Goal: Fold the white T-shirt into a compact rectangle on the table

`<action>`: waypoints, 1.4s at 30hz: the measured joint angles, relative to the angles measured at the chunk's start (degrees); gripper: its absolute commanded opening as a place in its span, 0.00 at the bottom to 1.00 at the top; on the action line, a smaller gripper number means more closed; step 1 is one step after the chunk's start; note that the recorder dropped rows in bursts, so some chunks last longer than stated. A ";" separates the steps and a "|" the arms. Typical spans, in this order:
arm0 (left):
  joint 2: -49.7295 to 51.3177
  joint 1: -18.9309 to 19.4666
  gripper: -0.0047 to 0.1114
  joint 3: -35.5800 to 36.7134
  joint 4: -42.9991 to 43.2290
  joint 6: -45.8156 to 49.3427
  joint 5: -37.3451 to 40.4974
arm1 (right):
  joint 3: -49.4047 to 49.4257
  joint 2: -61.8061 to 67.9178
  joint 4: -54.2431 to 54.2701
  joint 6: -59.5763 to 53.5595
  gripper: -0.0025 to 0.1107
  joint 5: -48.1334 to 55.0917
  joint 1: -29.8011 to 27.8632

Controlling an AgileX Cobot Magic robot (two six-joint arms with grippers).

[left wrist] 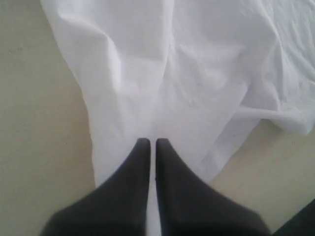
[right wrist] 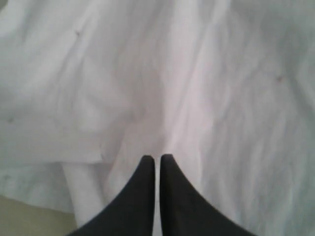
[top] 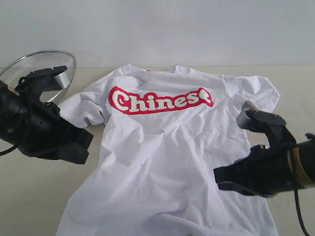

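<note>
Shirt (top: 162, 147) lies face up on table (top: 29, 196), spread out but wrinkled, not folded yet. Collar at the far side, hem toward the near edge, cut off by the frame there. Red-edged lettering (top: 160, 100) runs across the chest. Small orange tag (top: 147, 69) peeks out at the neck. Sleeve on the left (top: 91, 112) is bunched and curled a bit; sleeve on the right (top: 258, 88) lies flatter, out to the far right. Wire basket (top: 47, 61) sits far left, behind my left arm, near the shirt's shoulder but apart from it.

My left pincer (left wrist: 148, 142): fingers pressed together with only a thin slit between them, and nothing gripped that I can see. Tips sit over a narrow tongue of cloth at the shirt's left side, bare table on both sides of it. They don't touch the cloth but are well above it.

My right pincer (right wrist: 153, 157): also closed tight, tips side by side, no cloth caught between them. It is over the shirt's right side, nearer than the sleeve there. Cloth fills almost all of its wrist view, with a sliver of table in one corner. A folded edge of cloth runs just beside the tips.

Both arms are held well above the table, one at each side of the shirt, well apart.
</note>
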 measured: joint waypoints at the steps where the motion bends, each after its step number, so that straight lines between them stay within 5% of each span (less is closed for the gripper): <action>1: -0.46 -0.11 0.08 0.22 -0.10 0.40 -0.88 | -2.39 -0.04 0.00 -0.68 0.02 0.38 0.00; 9: -2.14 -0.11 0.08 0.44 -2.21 1.38 -6.79 | -16.15 -6.40 0.23 -3.50 0.02 1.03 0.00; 27: -2.36 -0.11 0.08 0.44 -2.21 1.49 -10.09 | -17.06 -9.19 0.25 2.02 0.02 -4.92 0.00; 35: -2.36 -0.11 0.08 0.44 -2.21 1.49 -10.23 | -12.85 -9.19 0.01 6.73 0.02 18.93 2.01; 42: -2.36 -0.11 0.08 0.44 -2.21 1.49 -10.35 | -12.29 -9.19 1.76 0.11 0.02 17.58 2.24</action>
